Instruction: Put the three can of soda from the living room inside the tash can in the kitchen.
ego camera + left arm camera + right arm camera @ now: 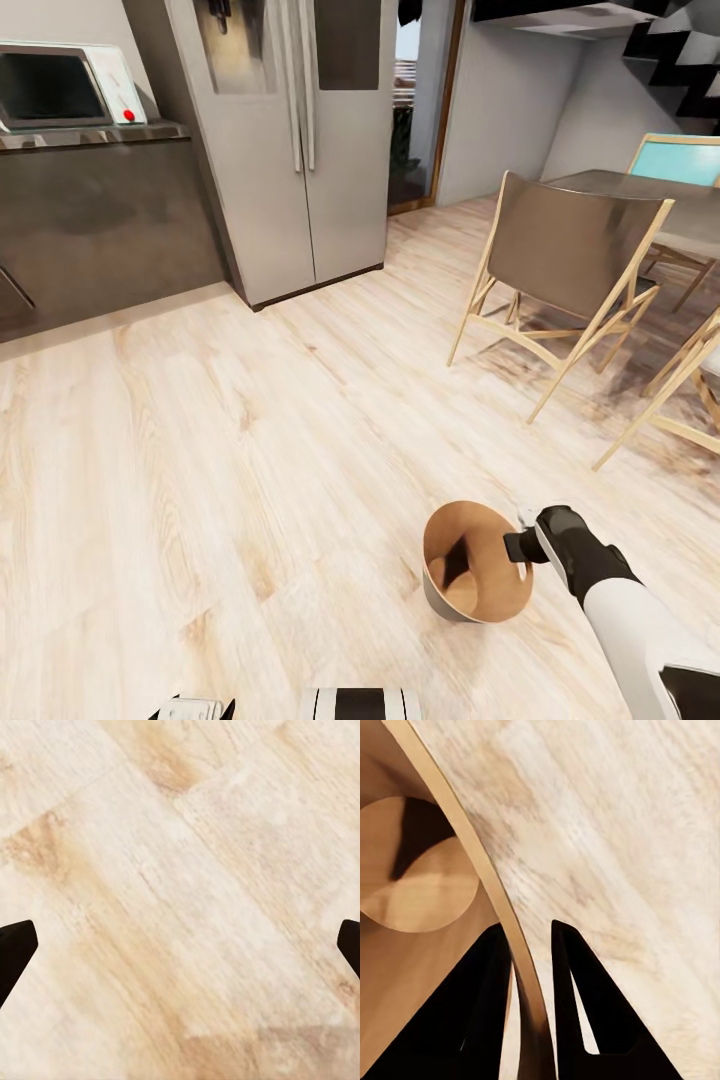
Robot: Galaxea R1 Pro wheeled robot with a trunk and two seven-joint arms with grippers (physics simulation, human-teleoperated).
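Observation:
The trash can (470, 592), pale grey outside and brown inside, is low over the wood floor in front of me at the lower right. It is tipped a little, with its mouth toward the camera. My right gripper (522, 546) is shut on its right rim. In the right wrist view one black finger is inside the wall and the other outside, pinching the rim (472, 847) at the gripper (529, 934). The brown bottom looks bare. My left gripper (180, 945) hangs open over bare floor, its tips wide apart. No soda cans are in sight.
A steel fridge (300, 140) stands ahead. To its left are dark base units (100, 220) with a microwave (60, 85) on the counter. At the right are a wooden chair (565, 260), a glass table (640, 190) and a teal chair (680, 160). A doorway (415, 100) opens behind.

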